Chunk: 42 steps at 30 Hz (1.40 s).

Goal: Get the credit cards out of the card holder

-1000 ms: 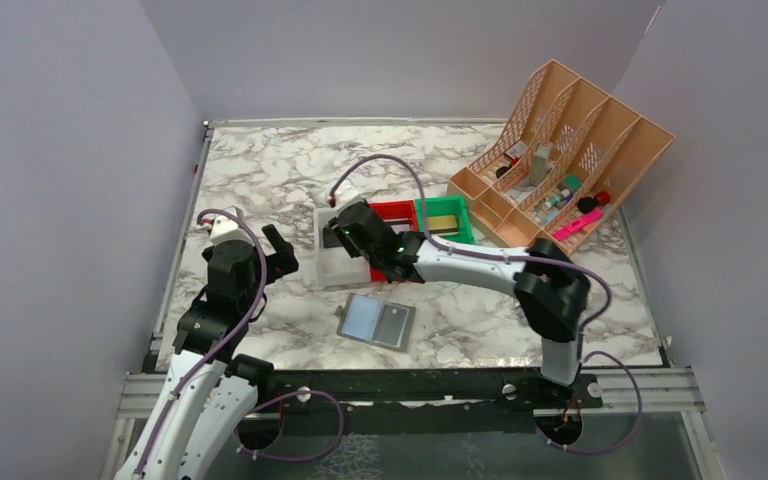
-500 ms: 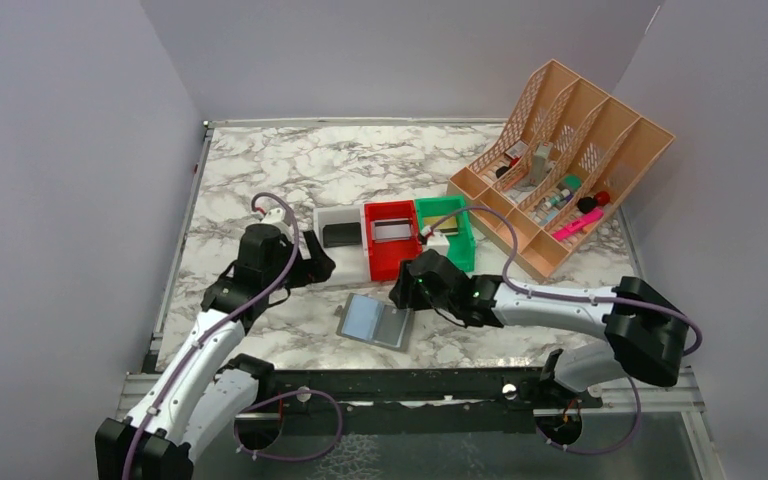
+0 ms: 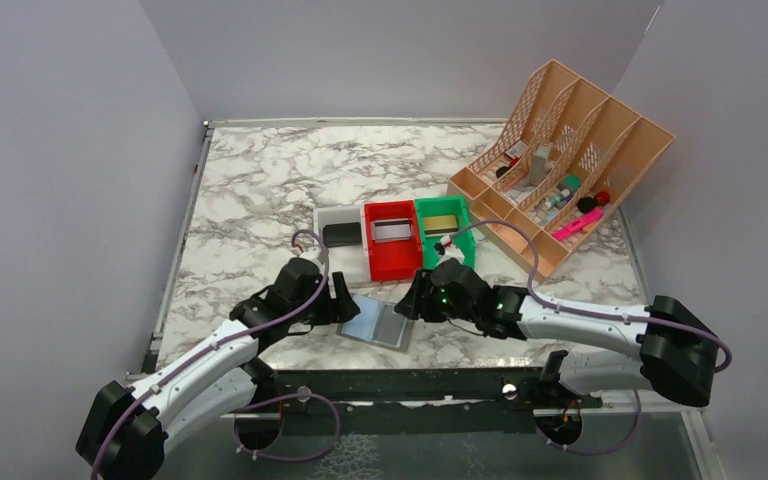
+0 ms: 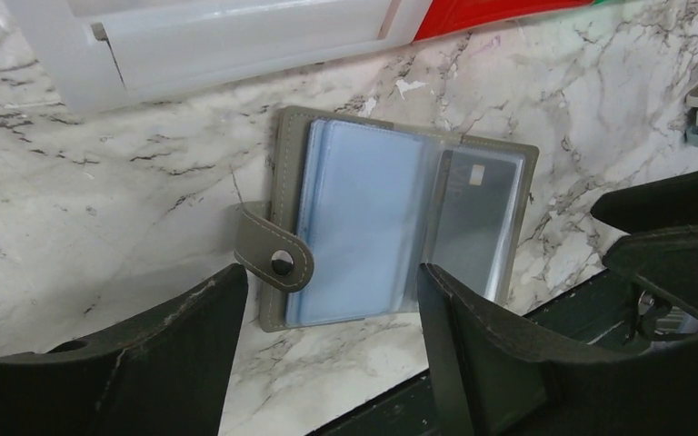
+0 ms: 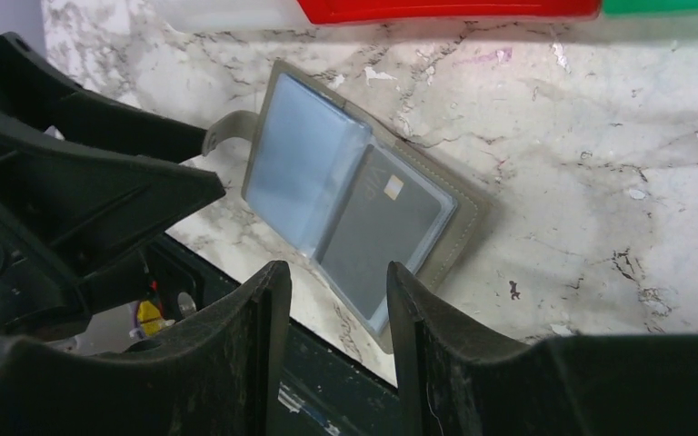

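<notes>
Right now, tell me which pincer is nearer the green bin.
Right. The right pincer is just on the near side of the green bin, by the card holder's right edge. The left pincer is farther off, at its left edge, below the white bin.

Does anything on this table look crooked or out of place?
Only the card holder: it lies open and skewed, close to the table's near edge. Nothing looks spilled or broken.
</notes>
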Each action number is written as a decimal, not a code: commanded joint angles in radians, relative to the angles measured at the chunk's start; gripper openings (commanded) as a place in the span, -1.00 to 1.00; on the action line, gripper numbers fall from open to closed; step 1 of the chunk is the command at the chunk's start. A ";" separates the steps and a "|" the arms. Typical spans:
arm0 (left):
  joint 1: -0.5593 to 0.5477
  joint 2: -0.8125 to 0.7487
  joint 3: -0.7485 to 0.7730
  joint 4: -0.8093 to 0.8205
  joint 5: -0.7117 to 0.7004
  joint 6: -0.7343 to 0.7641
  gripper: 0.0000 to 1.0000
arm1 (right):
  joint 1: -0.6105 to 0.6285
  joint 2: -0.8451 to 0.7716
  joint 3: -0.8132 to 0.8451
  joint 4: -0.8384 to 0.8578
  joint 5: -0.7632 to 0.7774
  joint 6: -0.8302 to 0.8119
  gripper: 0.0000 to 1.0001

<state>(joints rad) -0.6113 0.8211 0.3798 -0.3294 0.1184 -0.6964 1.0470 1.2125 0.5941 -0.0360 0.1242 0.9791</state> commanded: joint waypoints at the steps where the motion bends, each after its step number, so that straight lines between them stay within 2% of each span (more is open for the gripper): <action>1: -0.028 -0.025 -0.028 0.059 -0.064 -0.037 0.41 | 0.001 0.082 0.045 -0.045 -0.038 0.037 -0.08; 6: -0.042 0.012 -0.041 0.083 -0.072 -0.030 0.22 | 0.001 0.155 0.055 -0.012 -0.078 0.041 -0.18; 11: -0.052 0.028 -0.040 0.090 -0.075 -0.020 -0.02 | 0.001 0.185 0.083 -0.056 -0.054 0.054 -0.20; 14: -0.057 0.024 -0.045 0.091 -0.073 -0.018 -0.10 | 0.000 0.190 0.082 -0.064 -0.050 0.057 -0.20; 19: -0.067 0.009 -0.059 0.091 -0.072 -0.027 -0.12 | 0.001 0.205 0.097 -0.108 -0.027 0.066 -0.20; 23: -0.075 0.000 -0.062 0.091 -0.085 -0.031 0.17 | 0.000 0.211 0.102 -0.131 -0.010 0.075 -0.20; 26: -0.079 0.012 -0.066 0.091 -0.095 -0.027 0.25 | 0.001 0.226 0.100 -0.104 -0.030 0.070 -0.19; 29: -0.085 0.039 -0.065 0.092 -0.096 -0.024 0.26 | 0.001 0.259 0.110 -0.082 -0.049 0.066 -0.20; 32: -0.093 0.054 -0.059 0.093 -0.094 -0.022 0.16 | 0.001 0.281 0.120 -0.067 -0.055 0.060 -0.23; 36: -0.108 0.035 -0.062 0.090 -0.092 -0.028 -0.02 | 0.001 0.256 0.098 -0.025 -0.070 0.056 -0.37; 42: -0.124 -0.013 -0.073 0.094 -0.064 -0.050 -0.20 | 0.000 0.187 0.095 -0.062 -0.051 0.045 -0.38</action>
<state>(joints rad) -0.7235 0.8417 0.3206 -0.2554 0.0444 -0.7273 1.0470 1.4567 0.6849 -0.0990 0.0723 1.0363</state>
